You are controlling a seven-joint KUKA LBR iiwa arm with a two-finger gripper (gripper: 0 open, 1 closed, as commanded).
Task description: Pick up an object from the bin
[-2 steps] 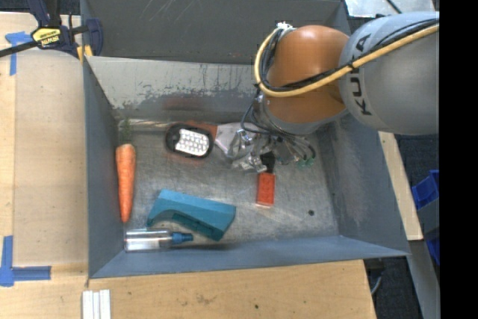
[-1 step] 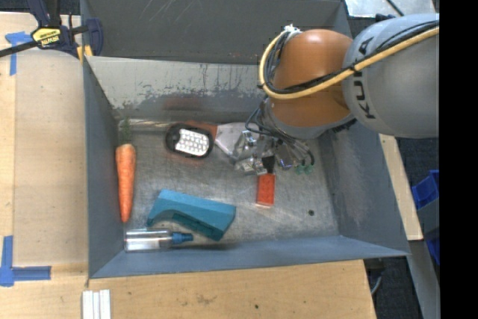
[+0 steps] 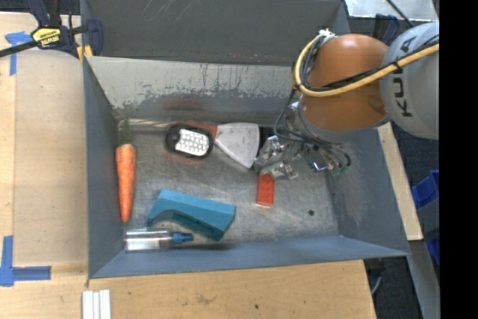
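My gripper (image 3: 273,162) hangs low over the right middle of the bin, under the orange wrist cover. Its metal fingertips sit just above a small red-orange block (image 3: 265,192) lying on the bin floor. Nothing shows between the fingers, and I cannot make out how far apart they stand. Just left of the gripper lies a pale grey wedge-shaped piece (image 3: 239,143), close to the fingers. Beside that, further left, is a black oval thing with a white gridded face (image 3: 190,141).
An orange carrot (image 3: 125,180) lies along the left wall. A teal tape-dispenser-like block (image 3: 192,214) and a clear tube with a blue tip (image 3: 155,240) lie at the front left. The arm and its cables cover the bin's right side.
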